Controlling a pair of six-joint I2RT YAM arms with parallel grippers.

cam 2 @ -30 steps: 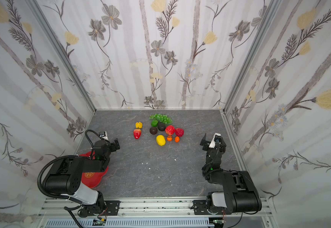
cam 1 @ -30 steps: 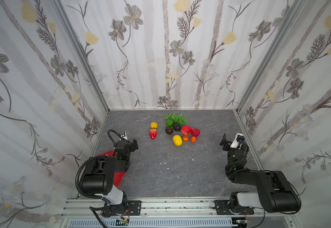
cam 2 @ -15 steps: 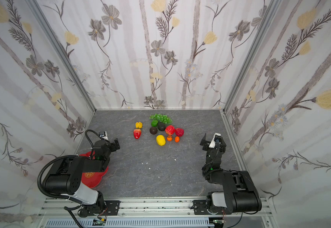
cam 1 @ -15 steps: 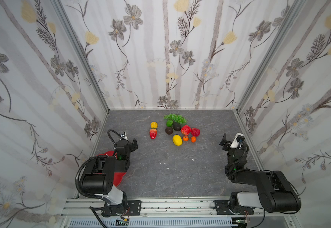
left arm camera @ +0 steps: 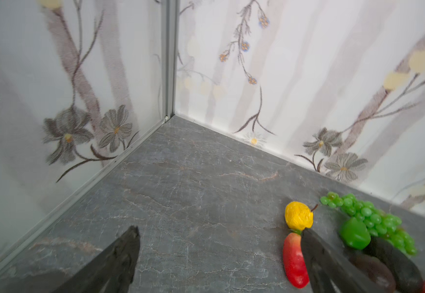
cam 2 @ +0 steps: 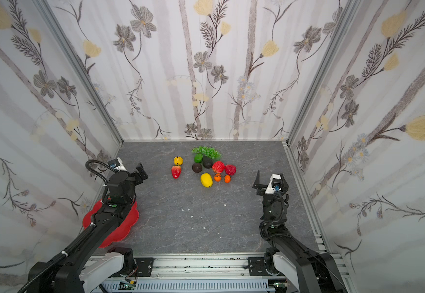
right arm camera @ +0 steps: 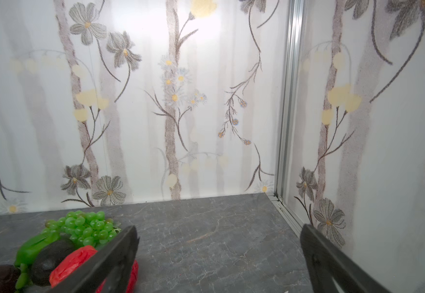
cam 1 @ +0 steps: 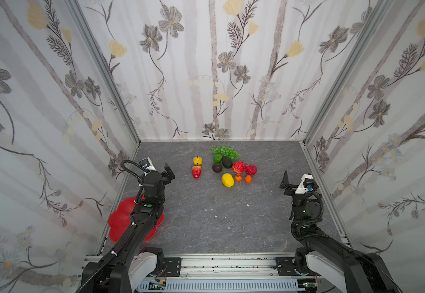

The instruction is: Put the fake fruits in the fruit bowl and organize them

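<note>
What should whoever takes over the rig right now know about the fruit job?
Left gripper: open, empty, near the small yellow plastic pear.
Right gripper: open, empty, over the grey table, right side.
Shallow red scalloped plastic bowl: near-left corner, partly under the left arm; no fruit visible inside.
Glossy plastic fruits: clustered on the table toward the back, green grape bunch to yellow lemon.
Done: nothing. Left: every fruit into the bowl.

i count on the desk (cam 1: 206,215): one green grape bunch (cam 1: 225,151), one green lime (cam 1: 217,158), two dark avocados (cam 1: 217,167) (cam 1: 227,162), two strawberries (cam 1: 238,167) (cam 1: 250,169), two tiny oranges (cam 1: 238,177) (cam 1: 248,179), one yellow lemon (cam 1: 227,180), one yellow pear (cam 1: 197,160), one red apple (cam 1: 196,171) (eleven pieces in all). one fruit bowl (cam 1: 116,224) by the desk's left edge.
</note>
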